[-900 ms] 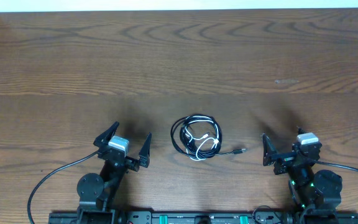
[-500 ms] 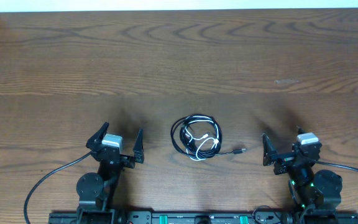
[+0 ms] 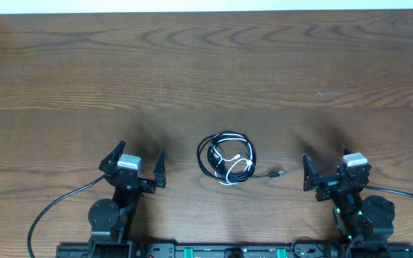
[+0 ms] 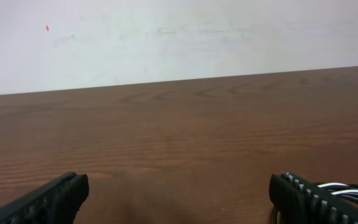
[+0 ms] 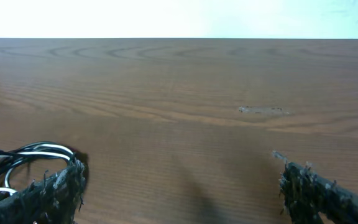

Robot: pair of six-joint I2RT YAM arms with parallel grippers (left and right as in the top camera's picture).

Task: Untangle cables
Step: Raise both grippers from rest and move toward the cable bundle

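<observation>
Table [image 3: 206,72]: cables [image 3: 226,159] between end effectors [image 3: 136,159] [image 3: 330,172]

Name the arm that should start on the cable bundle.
Right, probably: the cables trail a loose plug end toward the open right gripper; the left gripper is near only the coil.

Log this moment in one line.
left gripper: open, empty | right gripper: open, empty | cables: tangled coil between arms, untouched

Dark wooden table [image 3: 192,64], pale scuff [image 3: 330,94] toward right; white wall [image 4: 166,37] behind, tiny red speck [image 4: 46,28].
</observation>
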